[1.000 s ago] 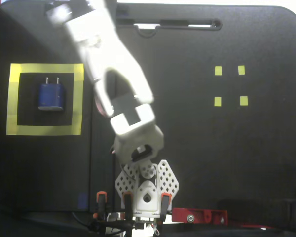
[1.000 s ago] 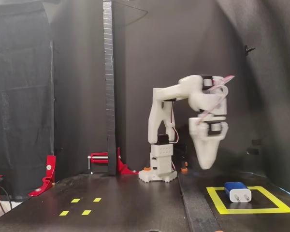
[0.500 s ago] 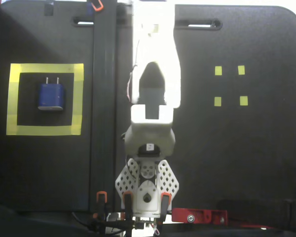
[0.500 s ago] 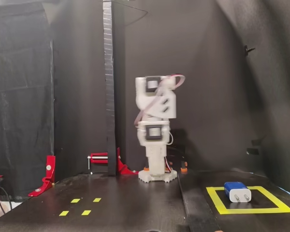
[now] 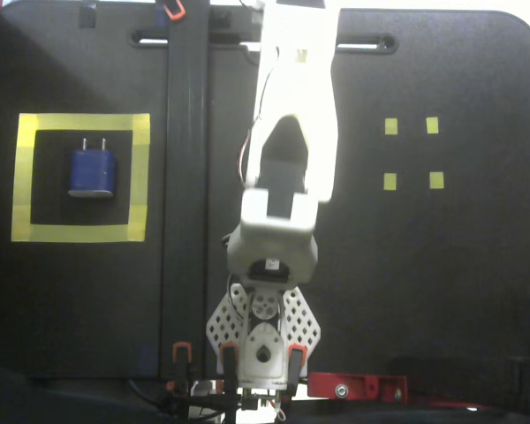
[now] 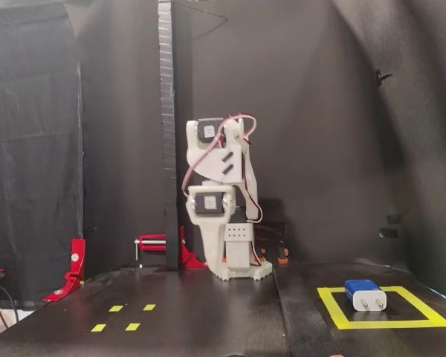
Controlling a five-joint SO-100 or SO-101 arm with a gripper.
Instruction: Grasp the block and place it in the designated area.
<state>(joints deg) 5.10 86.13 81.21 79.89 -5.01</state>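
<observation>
Since a second ago your white 3D-printed arm (image 5: 287,168) has swung off the yellow square and round to the front of its own base, so you're now looking at it reaching out over the middle of the table. From the top camera it runs straight up the frame from the perforated white base plate (image 5: 263,329), and its far end goes out past the top edge. From the side camera the arm (image 6: 219,193) reaches out from the base toward the lens, with the red and white servo wires looping off it.

You won't get the gripper (image 6: 208,242) state from either shot. It's pointing down in front of the base in the side camera, white on white, and I honestly can't tell if the jaws are apart or together. Nothing is in it that I can see.

Your small dark blue plug-style block (image 5: 92,170) is lying flat inside the big square outline of wide yellow tape (image 5: 140,177), roughly centred, with its 2 silver prongs pointing toward the top of the frame. In the side camera the block (image 6: 365,294) sits inside the tape outline (image 6: 334,311) with the prongs facing the lens, well apart from the arm.

The 4 tiny yellow tape squares (image 5: 412,153) are on the other side of the table, bare. A red clamp (image 5: 357,386) sits just beside the base.
</observation>
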